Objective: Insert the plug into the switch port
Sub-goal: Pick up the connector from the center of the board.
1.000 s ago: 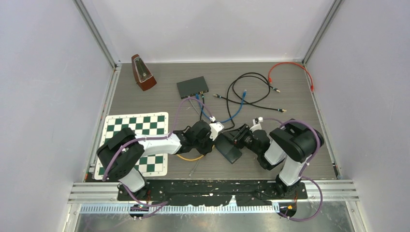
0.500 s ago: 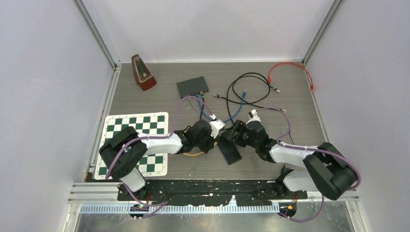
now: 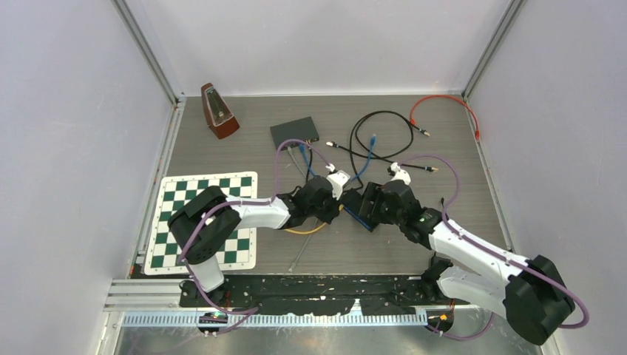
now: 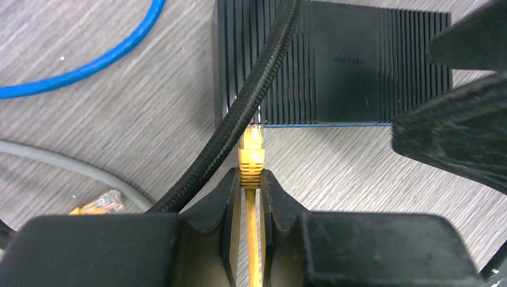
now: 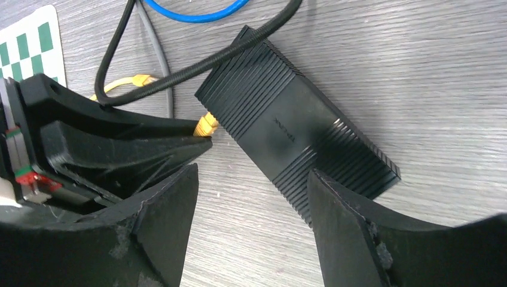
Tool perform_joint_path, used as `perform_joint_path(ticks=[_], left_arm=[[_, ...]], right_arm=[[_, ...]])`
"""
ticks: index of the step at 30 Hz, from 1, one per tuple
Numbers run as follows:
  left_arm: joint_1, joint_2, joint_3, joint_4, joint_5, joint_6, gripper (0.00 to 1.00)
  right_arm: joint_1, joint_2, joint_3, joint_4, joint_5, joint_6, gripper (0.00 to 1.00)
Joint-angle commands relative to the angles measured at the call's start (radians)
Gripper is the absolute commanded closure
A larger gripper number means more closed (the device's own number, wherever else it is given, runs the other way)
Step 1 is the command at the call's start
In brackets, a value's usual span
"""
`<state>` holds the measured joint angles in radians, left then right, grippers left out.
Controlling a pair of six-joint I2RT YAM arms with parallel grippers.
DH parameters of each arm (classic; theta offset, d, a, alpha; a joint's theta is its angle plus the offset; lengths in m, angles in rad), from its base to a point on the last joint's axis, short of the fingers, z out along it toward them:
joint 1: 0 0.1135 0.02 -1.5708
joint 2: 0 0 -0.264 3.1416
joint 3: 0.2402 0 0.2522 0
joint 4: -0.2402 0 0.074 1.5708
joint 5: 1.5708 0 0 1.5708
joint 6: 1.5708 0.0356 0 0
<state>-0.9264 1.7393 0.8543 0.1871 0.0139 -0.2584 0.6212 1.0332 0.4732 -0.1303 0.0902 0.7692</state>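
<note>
Yellow plug [image 4: 252,156] pinched in left gripper [image 4: 251,180], tip at switch [image 4: 335,66] edge; black cable [image 4: 254,89] alongside may deflect plug. Right gripper [image 5: 251,203] spread wide; unbraced switch may slide.

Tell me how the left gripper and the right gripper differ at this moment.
The left gripper is shut on the yellow plug; the right gripper is open and grips nothing. The left gripper aims its plug at the long edge of the black switch, with the tip close to it; the right gripper's fingers stand wide apart, with one end of the switch showing between them. Both work at the same switch.
</note>
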Motion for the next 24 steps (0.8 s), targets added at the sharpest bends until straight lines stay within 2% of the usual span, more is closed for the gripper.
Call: perform_joint_path(ticks=[1, 6, 11, 17, 20, 24], left_arm=[[0.011, -0.004, 0.062, 0.085, -0.056, -0.056, 0.96], [0.009, -0.022, 0.069, 0.035, -0.048, -0.027, 0.64], [0.010, -0.108, 0.054, 0.015, -0.056, 0.004, 0.44], [0.009, -0.288, 0.034, -0.077, -0.083, 0.043, 0.40], [0.011, -0.400, 0.010, -0.115, -0.113, 0.103, 0.37], [0.011, -0.535, 0.040, -0.297, -0.200, 0.153, 0.34]], right_arm=[[0.002, -0.099, 0.035, -0.112, 0.091, -0.033, 0.26], [-0.009, -0.163, 0.062, -0.160, 0.172, -0.065, 0.22], [-0.038, -0.194, 0.140, -0.222, 0.256, -0.098, 0.21], [-0.128, -0.149, 0.230, -0.224, 0.234, -0.152, 0.18], [-0.199, -0.061, 0.295, -0.211, 0.198, -0.178, 0.18], [-0.286, 0.074, 0.376, -0.159, 0.128, -0.238, 0.18]])
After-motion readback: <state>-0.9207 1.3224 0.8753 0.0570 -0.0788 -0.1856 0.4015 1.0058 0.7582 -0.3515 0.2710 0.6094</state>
